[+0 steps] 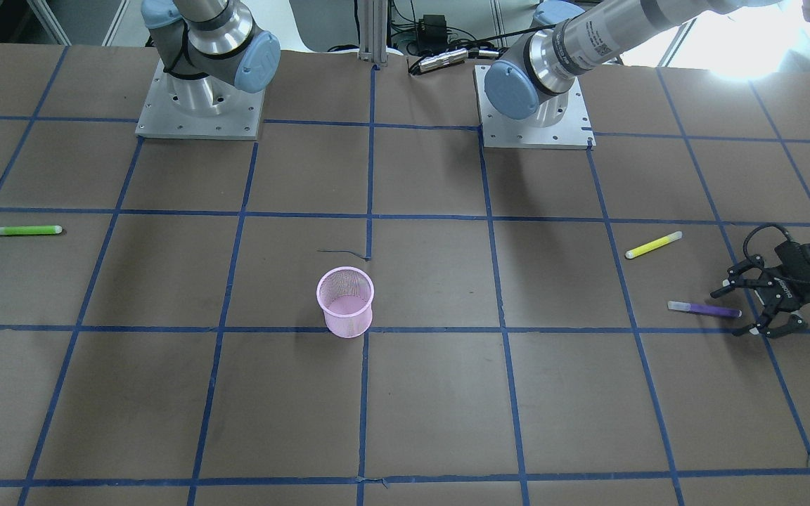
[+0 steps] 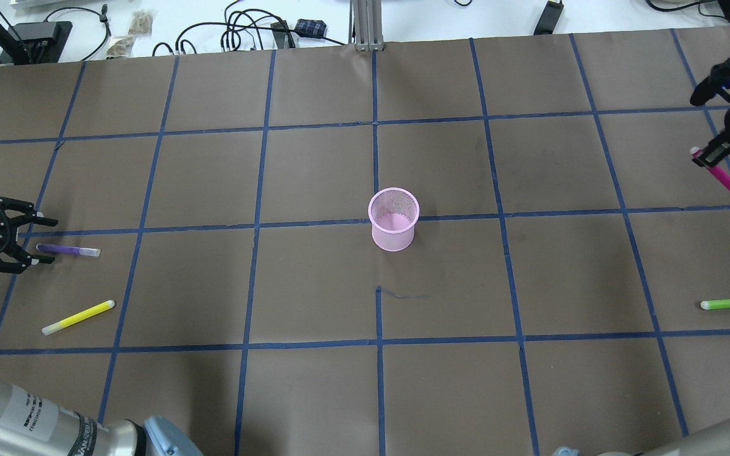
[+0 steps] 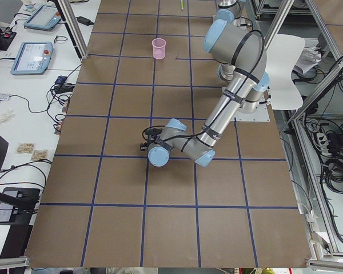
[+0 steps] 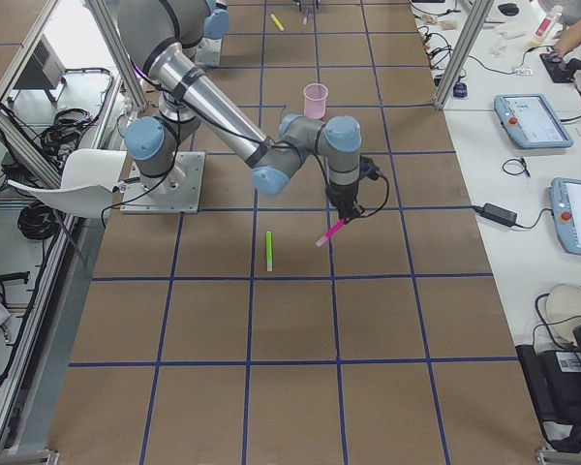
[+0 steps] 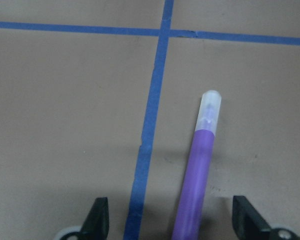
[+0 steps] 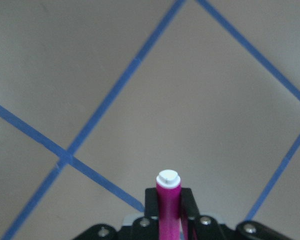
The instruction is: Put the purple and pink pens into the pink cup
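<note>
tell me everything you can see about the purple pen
The purple pen is a slim, straight marker with a glossy purple barrel, plastic by its look, and a translucent whitish cap on the end pointing toward the table's middle. It lies flat on the brown table, alongside a blue tape line without crossing it. Its purple end sits between the spread fingers of the left gripper, which do not touch it.

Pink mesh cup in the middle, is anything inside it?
The pink mesh cup looks empty from overhead: only its own wall and bottom show, nothing else. Its near wall covers a bit of the bottom, which cannot be seen.
</note>
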You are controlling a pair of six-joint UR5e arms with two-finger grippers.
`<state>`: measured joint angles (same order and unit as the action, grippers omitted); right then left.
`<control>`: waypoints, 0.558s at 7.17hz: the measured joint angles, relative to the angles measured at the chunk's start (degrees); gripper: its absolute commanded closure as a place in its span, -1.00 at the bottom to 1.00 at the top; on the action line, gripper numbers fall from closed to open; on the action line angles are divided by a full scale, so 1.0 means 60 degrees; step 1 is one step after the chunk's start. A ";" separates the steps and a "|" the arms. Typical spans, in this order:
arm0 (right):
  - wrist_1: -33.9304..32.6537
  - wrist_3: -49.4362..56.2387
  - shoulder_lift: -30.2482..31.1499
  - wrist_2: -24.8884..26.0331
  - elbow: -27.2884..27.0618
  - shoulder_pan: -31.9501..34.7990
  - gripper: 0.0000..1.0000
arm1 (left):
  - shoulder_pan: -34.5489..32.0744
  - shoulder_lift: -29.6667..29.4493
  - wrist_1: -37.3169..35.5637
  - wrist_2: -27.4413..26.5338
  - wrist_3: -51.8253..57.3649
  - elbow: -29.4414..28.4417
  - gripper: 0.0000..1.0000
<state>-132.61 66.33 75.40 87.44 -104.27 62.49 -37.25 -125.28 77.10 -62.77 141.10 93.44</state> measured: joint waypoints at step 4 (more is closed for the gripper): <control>-0.0490 -0.4119 0.0967 -0.1966 -0.0022 0.3576 1.00 | 0.0015 -0.0113 -0.0073 0.0053 0.0303 0.0010 1.00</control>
<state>-135.55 41.62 81.20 75.65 -104.40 83.95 -37.16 -125.95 76.66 -62.45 142.92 93.51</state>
